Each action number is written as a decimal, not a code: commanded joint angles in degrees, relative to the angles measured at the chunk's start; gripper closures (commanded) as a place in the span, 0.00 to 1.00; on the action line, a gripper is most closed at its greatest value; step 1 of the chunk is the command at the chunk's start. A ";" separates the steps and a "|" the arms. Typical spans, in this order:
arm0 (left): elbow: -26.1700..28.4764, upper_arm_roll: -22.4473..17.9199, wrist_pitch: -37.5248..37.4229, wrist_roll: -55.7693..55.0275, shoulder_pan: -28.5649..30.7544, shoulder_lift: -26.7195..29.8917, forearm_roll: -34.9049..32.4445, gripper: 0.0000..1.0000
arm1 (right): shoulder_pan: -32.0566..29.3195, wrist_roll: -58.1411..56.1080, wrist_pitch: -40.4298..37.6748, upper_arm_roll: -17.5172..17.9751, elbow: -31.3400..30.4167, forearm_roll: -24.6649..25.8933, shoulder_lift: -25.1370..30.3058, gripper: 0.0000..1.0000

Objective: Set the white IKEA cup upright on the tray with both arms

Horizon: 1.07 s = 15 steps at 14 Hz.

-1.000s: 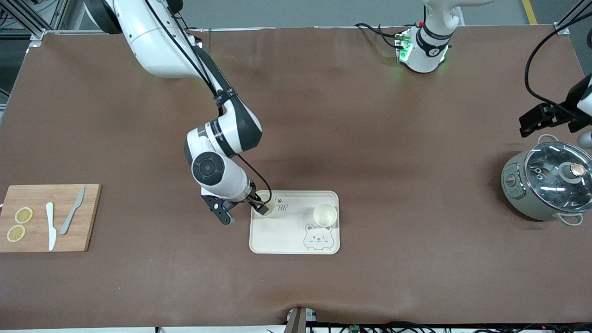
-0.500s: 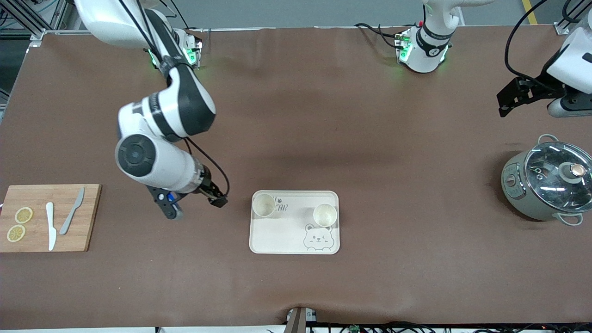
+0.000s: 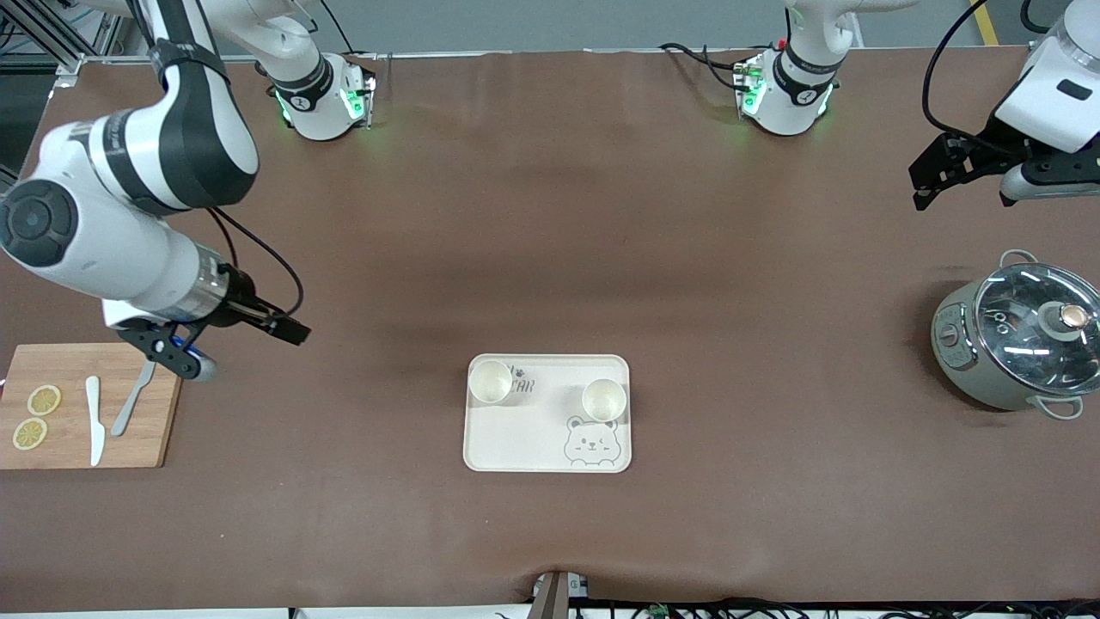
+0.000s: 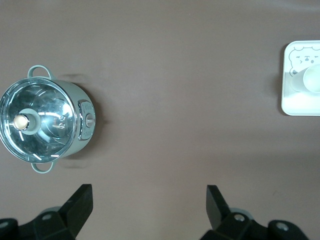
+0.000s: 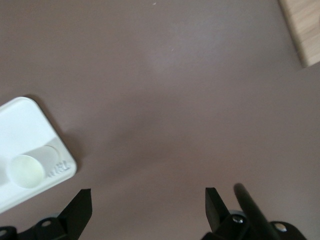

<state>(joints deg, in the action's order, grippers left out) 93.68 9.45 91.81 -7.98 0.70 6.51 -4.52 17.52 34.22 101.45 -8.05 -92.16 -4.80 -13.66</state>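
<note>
The cream tray (image 3: pixel 524 438) with the bear drawing lies on the brown table. Two white cups stand upright on it: one (image 3: pixel 491 381) at the corner toward the right arm's end, the other (image 3: pixel 603 399) above the bear. My right gripper (image 3: pixel 236 346) is open and empty over the table by the cutting board's edge. Its wrist view shows its open gripper (image 5: pixel 148 205), the tray (image 5: pixel 20 125) and one cup (image 5: pixel 27 170). My left gripper (image 3: pixel 967 185) is open and empty over the table at the left arm's end. Its wrist view shows its open gripper (image 4: pixel 148 205), the tray (image 4: pixel 300 105) and a cup (image 4: pixel 302 82).
A wooden cutting board (image 3: pixel 69 430) with lemon slices (image 3: pixel 43 400), a white knife (image 3: pixel 94 421) and a grey knife (image 3: pixel 133 404) lies at the right arm's end. A grey pot with a glass lid (image 3: pixel 1018 344) stands at the left arm's end and shows in the left wrist view (image 4: pixel 45 125).
My right gripper let go of the cup on the tray and drew back toward the cutting board. My left gripper shifted a little away from the pot.
</note>
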 commanded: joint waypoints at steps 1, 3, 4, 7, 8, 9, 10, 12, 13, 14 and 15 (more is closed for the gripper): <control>0.19 -0.30 0.48 1.04 0.35 0.97 1.18 0.00 | -3.35 -10.79 1.21 0.93 -6.62 3.04 6.27 0.00; -0.08 -0.22 0.21 1.04 0.35 0.70 1.36 0.00 | -8.26 -23.43 0.86 1.02 -7.25 3.04 7.51 0.00; -0.17 -0.22 0.21 0.95 0.26 0.61 2.06 0.00 | -10.55 -28.19 0.51 1.02 -7.16 3.04 7.51 0.00; -0.25 -0.48 0.21 0.69 0.35 0.61 3.64 0.00 | -13.74 -33.51 -0.45 1.02 -6.81 2.95 9.00 0.00; -0.25 -0.48 0.21 0.08 0.26 0.61 3.56 0.00 | -14.00 -33.60 -0.55 1.02 -6.29 2.95 9.70 0.00; -0.34 -0.39 0.21 0.07 0.26 0.52 3.56 0.00 | -14.09 -33.69 -1.07 0.93 -4.19 3.04 9.62 0.00; -0.34 -0.31 0.21 -0.01 0.26 0.44 3.47 0.00 | -14.09 -33.69 -4.38 0.93 -0.78 3.21 9.44 0.00; -0.25 -0.13 0.21 -0.01 0.17 0.26 2.94 0.00 | -13.66 -33.16 -12.47 1.11 2.85 3.30 9.53 0.00; -0.25 -0.13 0.21 -0.01 0.26 0.17 2.86 0.00 | -14.00 -33.77 -13.72 1.11 2.51 3.13 10.49 0.00; -0.25 -0.13 0.21 -0.01 0.26 0.26 2.85 0.00 | -14.01 -34.82 -13.99 1.11 1.29 3.04 11.80 0.00; -0.34 -0.22 0.21 0.07 0.35 0.26 2.85 0.00 | -13.66 -35.09 -12.17 1.19 -1.16 3.04 13.82 0.00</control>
<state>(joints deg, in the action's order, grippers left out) 93.56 9.16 91.91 -7.93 0.74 6.55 -2.29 3.88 0.33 88.25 -7.32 -89.98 -2.69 -2.89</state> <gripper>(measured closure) 0.000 0.000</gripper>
